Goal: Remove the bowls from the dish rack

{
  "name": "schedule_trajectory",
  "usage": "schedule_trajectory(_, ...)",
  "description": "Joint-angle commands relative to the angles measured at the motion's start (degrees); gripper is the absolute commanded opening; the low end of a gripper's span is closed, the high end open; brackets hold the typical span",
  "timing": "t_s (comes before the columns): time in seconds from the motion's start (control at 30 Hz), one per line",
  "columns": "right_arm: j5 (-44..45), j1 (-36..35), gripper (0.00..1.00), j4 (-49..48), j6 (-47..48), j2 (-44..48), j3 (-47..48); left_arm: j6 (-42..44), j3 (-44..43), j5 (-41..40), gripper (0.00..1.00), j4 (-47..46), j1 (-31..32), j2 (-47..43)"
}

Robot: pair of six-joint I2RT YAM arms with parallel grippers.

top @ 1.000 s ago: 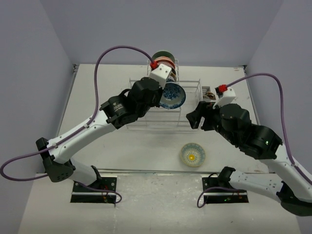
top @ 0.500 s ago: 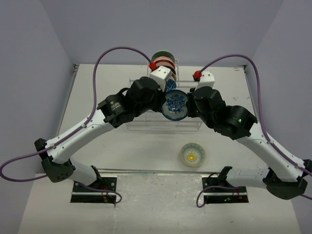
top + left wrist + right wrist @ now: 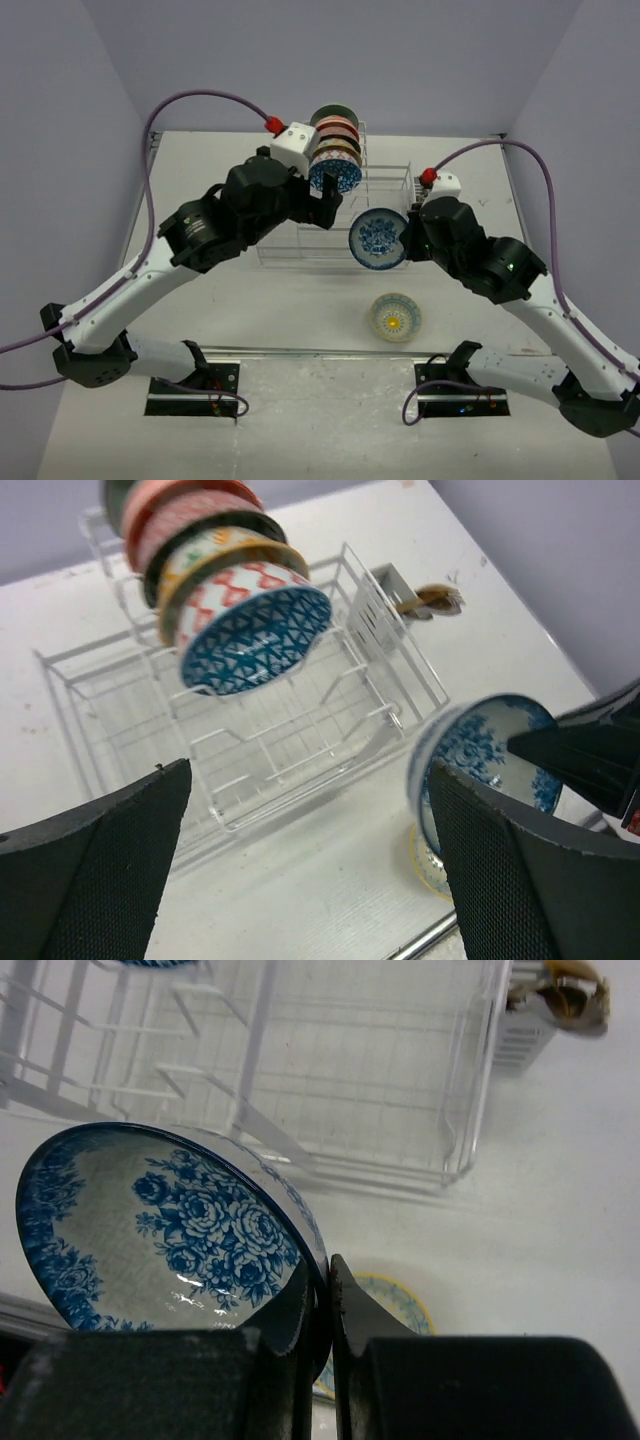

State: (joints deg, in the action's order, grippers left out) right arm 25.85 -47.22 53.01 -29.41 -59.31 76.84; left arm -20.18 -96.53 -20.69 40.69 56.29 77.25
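One bowl out, held edge-on.
The left gripper (image 3: 308, 770) gapes empty by the racked bowls (image 3: 335, 150) in the dish rack (image 3: 300, 245); the right gripper (image 3: 322, 1290) pinches the blue floral bowl (image 3: 377, 238) by its rim, just before the rack. I'd lower it flat beside the yellow-centred bowl (image 3: 396, 316).

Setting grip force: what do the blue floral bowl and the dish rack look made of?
The blue floral bowl looks like glazed ceramic: glossy, with small bright highlights on the printed flowers; melamine can't be ruled out. The dish rack looks like thin wire with a smooth white or clear coating, probably plastic over metal.
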Motion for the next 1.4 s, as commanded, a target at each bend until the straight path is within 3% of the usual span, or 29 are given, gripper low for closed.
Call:
schedule_trajectory(0.0,-11.2,4.1,0.0,1.8,-2.9,7.3,-5.5,1.0,-1.0,-11.0,1.0,-0.8,0.0,-8.9)
schedule_trajectory(0.13,-17.0,8.5,0.0,2.4,-4.8,11.5,-13.2,1.3,6.9,-14.8,1.0,-5.8,0.0,-19.4)
schedule_trajectory(0.27,-23.8,13.5,0.0,4.1,-7.5,10.5,-20.5,1.6,12.5,-14.6,1.0,-7.6,0.0,-24.4)
schedule_trajectory(0.57,-21.3,16.2,0.0,4.7,-14.7,10.7,-30.2,1.9,12.7,-18.0,1.0,0.2,0.0,-24.2)
schedule_trajectory(0.8,-22.9,16.4,0.0,3.9,-16.3,8.7,-32.8,0.9,15.3,-17.8,1.0,0.1,0.0,-25.5)
schedule_trajectory(1.37,-25.6,15.8,0.0,-9.9,-20.0,8.7,-41.9,0.3,17.9,-17.7,1.0,-1.5,0.0,-23.2)
